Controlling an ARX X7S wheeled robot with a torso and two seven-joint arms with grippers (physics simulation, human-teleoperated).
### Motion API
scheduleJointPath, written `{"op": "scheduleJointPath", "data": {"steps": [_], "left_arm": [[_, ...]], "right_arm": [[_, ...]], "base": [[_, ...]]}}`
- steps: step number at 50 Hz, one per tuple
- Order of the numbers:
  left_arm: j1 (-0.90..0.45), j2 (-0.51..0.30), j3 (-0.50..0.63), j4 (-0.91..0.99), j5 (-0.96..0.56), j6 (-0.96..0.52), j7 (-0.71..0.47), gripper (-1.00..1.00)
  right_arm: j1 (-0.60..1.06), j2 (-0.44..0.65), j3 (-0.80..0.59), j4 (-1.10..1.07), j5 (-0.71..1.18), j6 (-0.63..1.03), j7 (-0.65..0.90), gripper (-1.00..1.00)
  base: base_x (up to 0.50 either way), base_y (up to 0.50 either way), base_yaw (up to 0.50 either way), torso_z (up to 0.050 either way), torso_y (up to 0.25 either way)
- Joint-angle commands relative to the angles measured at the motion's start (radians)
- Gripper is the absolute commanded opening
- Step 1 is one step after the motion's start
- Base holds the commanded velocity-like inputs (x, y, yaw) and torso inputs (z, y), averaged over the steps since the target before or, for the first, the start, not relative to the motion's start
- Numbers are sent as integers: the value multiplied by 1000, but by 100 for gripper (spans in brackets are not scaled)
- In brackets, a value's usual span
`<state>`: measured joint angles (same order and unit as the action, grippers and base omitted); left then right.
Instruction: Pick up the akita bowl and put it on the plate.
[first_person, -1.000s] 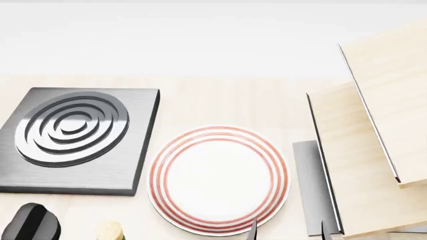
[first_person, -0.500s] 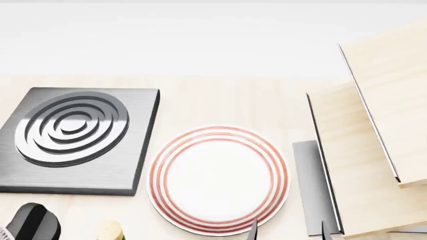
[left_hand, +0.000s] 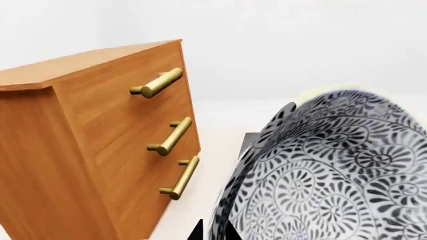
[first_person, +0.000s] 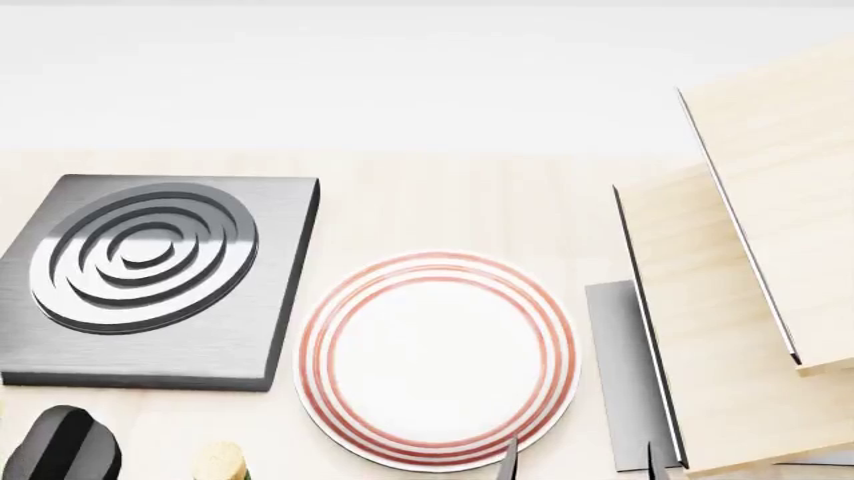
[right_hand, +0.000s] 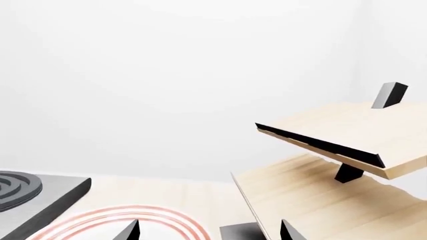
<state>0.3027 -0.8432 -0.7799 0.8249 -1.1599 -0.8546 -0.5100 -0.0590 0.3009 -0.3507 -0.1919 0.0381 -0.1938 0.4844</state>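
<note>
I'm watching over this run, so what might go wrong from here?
The akita bowl fills the left wrist view, close to the wooden drawer cabinet, and is absent from the head view; swinging it over could clip the cabinet. The right tool has its fingertips over the plate edge, where the incoming bowl may collide.

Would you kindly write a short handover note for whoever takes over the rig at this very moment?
Left gripper: fingers barely visible, state unclear; the akita bowl fills its wrist view, right beside a wooden drawer cabinet. Whether it is gripped cannot be told.
Right gripper: open, nothing between the fingers, hovering at the near edge of the plate.
The plate is bare, lying between the square burner and the wooden shelf. The bowl is out of the head view.
Done: nothing confirmed.
Left: secure the bowl, carry it to the plate, set it down.
</note>
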Motion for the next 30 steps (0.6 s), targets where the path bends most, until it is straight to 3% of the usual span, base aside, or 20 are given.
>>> {"op": "scheduleJointPath", "data": {"steps": [1, 19, 30], "left_arm": [[-76, 18, -3, 14, 43, 74, -6, -100], [-336, -24, 175, -95, -13, 118, -69, -100], [-622, -65, 383, -249, -94, 91, -114, -100]], "right_arm": [[-1, 4, -2, -2, 3, -2, 4, 100], [-3, 7, -10, 8, 4, -17, 7, 100], [1, 6, -15, 19, 7, -20, 8, 100]], "base": [[0, 0, 0, 0, 0], [0, 0, 0, 0, 0], [0, 0, 0, 0, 0]]}}
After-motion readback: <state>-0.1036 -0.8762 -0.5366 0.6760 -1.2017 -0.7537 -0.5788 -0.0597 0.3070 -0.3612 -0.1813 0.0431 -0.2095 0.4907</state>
